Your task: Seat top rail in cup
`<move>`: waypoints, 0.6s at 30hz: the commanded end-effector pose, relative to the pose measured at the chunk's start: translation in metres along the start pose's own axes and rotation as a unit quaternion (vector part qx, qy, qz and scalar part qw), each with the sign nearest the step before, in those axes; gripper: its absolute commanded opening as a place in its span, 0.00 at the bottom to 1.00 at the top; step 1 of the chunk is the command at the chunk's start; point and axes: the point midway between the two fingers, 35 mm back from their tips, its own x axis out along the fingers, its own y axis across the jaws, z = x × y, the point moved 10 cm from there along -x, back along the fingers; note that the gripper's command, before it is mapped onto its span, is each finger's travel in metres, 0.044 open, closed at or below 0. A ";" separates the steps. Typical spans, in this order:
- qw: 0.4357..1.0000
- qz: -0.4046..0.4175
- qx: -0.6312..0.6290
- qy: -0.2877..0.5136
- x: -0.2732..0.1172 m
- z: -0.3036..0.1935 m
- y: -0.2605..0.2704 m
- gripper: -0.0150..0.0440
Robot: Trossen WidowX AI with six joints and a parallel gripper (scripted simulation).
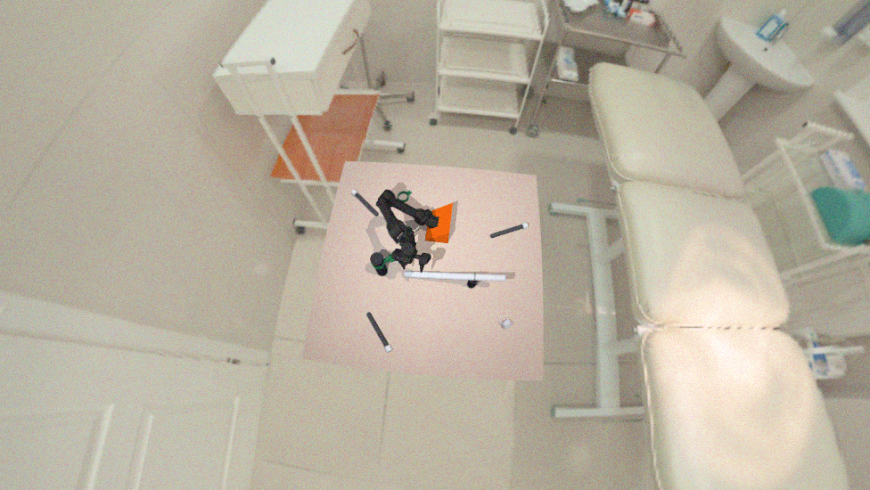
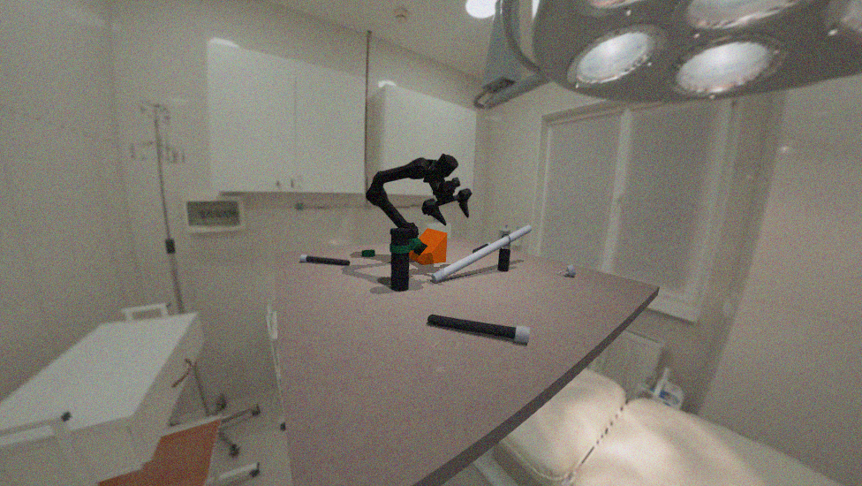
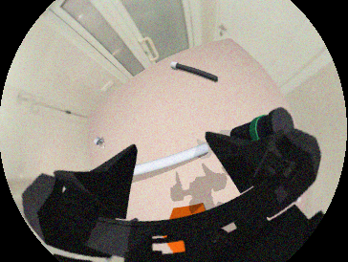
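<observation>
Rail [image 1: 450,276] [image 2: 476,256] [image 3: 167,161] first: it's sitting at a slant, low end down by the tabletop near the big post [image 1: 378,263] [image 2: 399,265] [image 3: 243,131], the other end up at the small post [image 1: 471,283] [image 2: 503,259]. So it's not in the green end cup [image 2: 417,244] on that big post. Gripper [image 1: 414,268] [image 2: 457,221] [image 3: 172,141] is spread wide with nothing pinched, hanging above the low end, not touching it.

Surface is a pinkish table [image 1: 438,340] [image 2: 361,374] [image 3: 158,105], kinda speckled. From the top view, dark white-tipped sticks lie at far left, near left and right, a green ring [image 1: 404,192] [image 2: 367,253] is at the far side, and a little pale fitting [image 1: 505,322] [image 2: 570,270] [image 3: 98,141] is near right. Orange block [image 1: 443,224] [image 2: 432,246] [image 3: 187,210] is by the arm.

Room looks like a clinic, lol: cream padded couch [image 1: 700,255] [image 2: 561,422] on the right, white shelf cart on the far side, big lamp [image 2: 669,81] overhead in the exterior view.
</observation>
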 end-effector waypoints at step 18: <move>0.941 -0.053 -0.324 0.077 -0.024 -0.027 0.029 1.00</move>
